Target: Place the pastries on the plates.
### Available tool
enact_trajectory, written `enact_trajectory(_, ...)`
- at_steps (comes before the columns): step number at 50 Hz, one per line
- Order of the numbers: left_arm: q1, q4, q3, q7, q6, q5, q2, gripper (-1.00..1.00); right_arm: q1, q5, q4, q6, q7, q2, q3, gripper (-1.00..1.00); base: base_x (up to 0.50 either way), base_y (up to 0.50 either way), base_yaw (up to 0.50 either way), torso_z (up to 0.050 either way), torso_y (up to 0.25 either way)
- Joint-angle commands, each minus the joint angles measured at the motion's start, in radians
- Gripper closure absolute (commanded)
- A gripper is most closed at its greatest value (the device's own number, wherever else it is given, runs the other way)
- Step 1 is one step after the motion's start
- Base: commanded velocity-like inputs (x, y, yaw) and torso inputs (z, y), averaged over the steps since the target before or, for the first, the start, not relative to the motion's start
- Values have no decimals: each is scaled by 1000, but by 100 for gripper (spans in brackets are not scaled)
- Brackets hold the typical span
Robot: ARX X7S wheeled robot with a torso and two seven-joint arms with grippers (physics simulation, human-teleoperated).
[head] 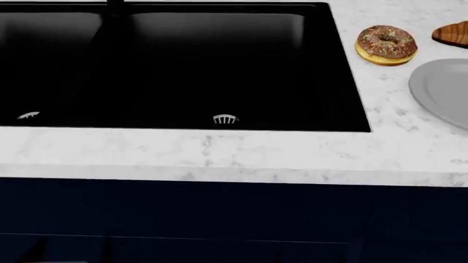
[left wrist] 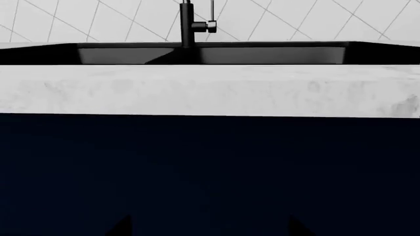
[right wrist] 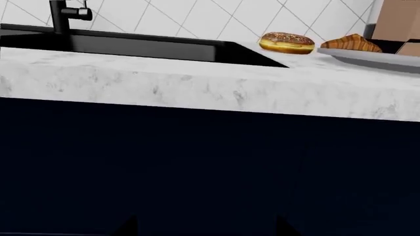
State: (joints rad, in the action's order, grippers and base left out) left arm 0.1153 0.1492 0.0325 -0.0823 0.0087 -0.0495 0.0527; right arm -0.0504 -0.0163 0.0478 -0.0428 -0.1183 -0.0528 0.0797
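So the countertop (head: 219,153) is white marble-looking stone with grey veining and a thick squared-off front edge, sitting over flat dark navy cabinet fronts (head: 219,219). Set into it is a matte black double-bowl sink (head: 183,60), sharp rectangular rim, with little metal drain strainers (head: 225,119) glinting in each bowl. Right of the sink there's the donut (head: 386,44), chunky ring, chocolate icing with coloured sprinkles, sitting on bare stone just off the sink's corner. Near it is the grey plate (head: 442,90), smooth and plain, cut off by the frame edge, and behind that a sliver of the glossy brown croissant (head: 452,34). A decent strip of open counter runs along the front edge. The right wrist view catches the croissant's ridges, plus a black faucet (right wrist: 62,14) and diagonal white tile (right wrist: 196,19); the left wrist view only gets faucet, sink and tile. Both grippers' fingertips show up faintly at the bottom edge of the views, so I can say they're open and not holding anything.
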Motion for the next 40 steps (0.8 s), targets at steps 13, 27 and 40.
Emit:
enact_trajectory(13, 9, -11, 17, 13, -48, -24, 23, -100, -22, 53, 10, -40, 15, -16, 7, -100, 0, 0, 0, 50, 0)
enact_trajectory(27, 4, -32, 30, 2, -67, -53, 40, -100, -16, 72, -1, -43, -2, -30, 26, -100, 0, 0, 0, 50, 0)
enact_trajectory(40, -6, -25, 47, -17, -22, -57, 50, -100, -11, 98, 5, 1, -7, -44, 40, -100, 0, 0, 0, 19, 0)
